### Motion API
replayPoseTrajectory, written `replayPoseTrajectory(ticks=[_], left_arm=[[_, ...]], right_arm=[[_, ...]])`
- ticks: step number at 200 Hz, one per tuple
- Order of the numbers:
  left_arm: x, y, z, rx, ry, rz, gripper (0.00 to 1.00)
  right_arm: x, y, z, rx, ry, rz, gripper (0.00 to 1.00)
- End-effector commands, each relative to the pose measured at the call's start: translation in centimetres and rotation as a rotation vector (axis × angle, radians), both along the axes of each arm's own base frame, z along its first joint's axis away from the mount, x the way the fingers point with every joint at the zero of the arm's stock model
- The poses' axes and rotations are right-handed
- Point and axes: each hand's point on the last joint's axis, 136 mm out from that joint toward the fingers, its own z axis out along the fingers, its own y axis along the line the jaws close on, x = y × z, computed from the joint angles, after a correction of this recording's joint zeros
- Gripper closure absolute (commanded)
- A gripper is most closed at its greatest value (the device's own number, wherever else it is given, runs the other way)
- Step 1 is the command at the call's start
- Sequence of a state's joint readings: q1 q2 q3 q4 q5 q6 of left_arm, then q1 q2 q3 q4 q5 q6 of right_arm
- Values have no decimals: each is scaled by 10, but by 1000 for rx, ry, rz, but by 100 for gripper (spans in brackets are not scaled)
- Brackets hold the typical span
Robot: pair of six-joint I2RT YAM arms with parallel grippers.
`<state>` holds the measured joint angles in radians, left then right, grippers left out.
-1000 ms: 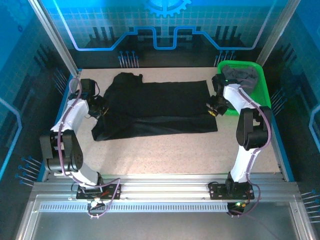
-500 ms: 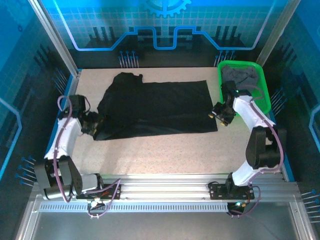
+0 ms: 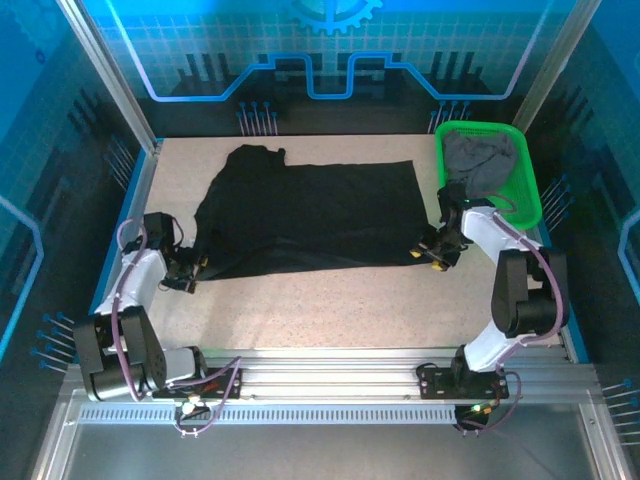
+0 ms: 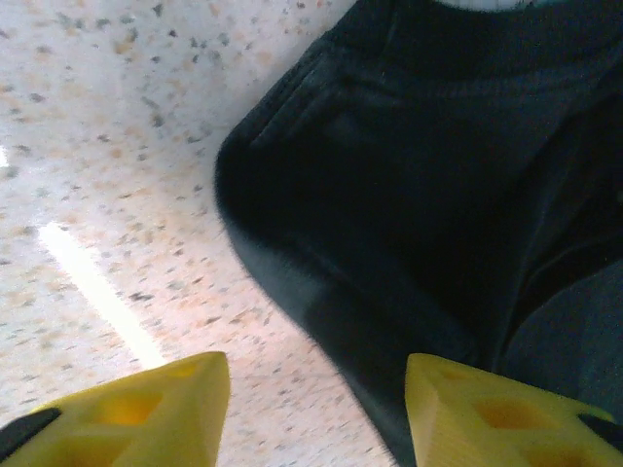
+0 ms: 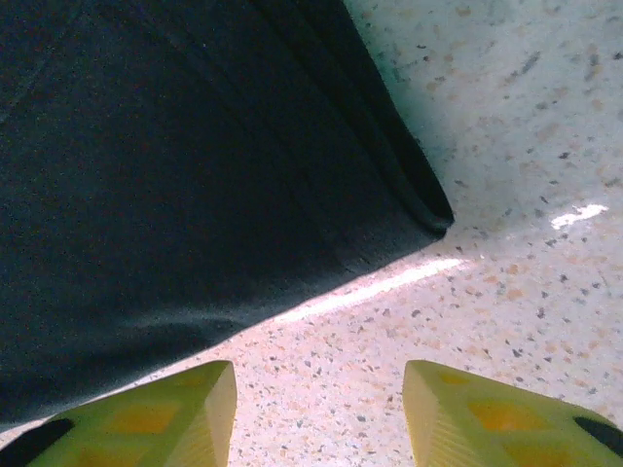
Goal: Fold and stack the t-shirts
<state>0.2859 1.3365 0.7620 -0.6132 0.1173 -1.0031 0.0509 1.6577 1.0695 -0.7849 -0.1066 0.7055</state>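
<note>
I look down on the pale speckled stone-look table (image 3: 330,310), which takes up the middle of the overhead view. The black cloth t-shirt (image 3: 310,215) lies flat across its upper centre, a broad dark shape running from left of centre almost to the right side, with a bunched lump at its upper left corner. The green plastic mesh basket (image 3: 527,185) stands in the upper right corner of the table, just beside the black shirt's right edge. The dark grey cloth t-shirt (image 3: 480,160) lies crumpled inside it.

My left gripper (image 3: 198,270) is low over the table at the black shirt's lower left corner. In the left wrist view its yellow fingers (image 4: 185,394) stand parted with a clear gap (image 4: 316,399) and clasp nothing. The shirt (image 4: 438,195) covers the upper right of that frame, and its rounded hem runs down toward the right-hand finger. I cannot tell whether that finger touches the cloth.

My right gripper (image 3: 428,258) sits at the shirt's lower right corner, near the basket. In the right wrist view its fingers also stand apart (image 5: 319,399) with only bare table (image 5: 506,292) between them. The shirt's folded corner (image 5: 175,175) lies just beyond the tips, a little right of the middle of the frame.
</note>
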Motion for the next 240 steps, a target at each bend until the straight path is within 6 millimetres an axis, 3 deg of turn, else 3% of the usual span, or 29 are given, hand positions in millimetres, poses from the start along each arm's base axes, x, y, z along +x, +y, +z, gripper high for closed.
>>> replayPoseTrajectory(ticks=[1,29,59,123,152,169,190,202,226,240], left_arm=[[18,0,-4,-64,-11,66,53],[23,9,-7,-42,-2,107,55],[27,25,-10,-20,16,143,79],[41,50,-17,10,60,132,90],[40,55,-18,14,68,133,90],[38,56,-8,38,52,108,88],[21,54,8,97,41,80,70],[8,46,12,111,26,68,66],[-18,24,-2,102,65,24,64],[-21,16,-13,70,43,20,64]], right_arm=[[4,0,-1,22,0,-6,53],[3,0,2,20,-6,-5,53],[-1,-2,-2,8,10,-10,56],[-2,-5,-4,-11,22,-15,61],[-1,-6,-4,-18,25,-14,61],[-1,-7,-4,-22,22,-12,61],[0,-6,-3,-17,2,-4,59],[2,-5,-3,-8,-9,-2,56],[9,-4,-8,17,-19,-5,53],[14,-3,-12,28,-21,-7,52]])
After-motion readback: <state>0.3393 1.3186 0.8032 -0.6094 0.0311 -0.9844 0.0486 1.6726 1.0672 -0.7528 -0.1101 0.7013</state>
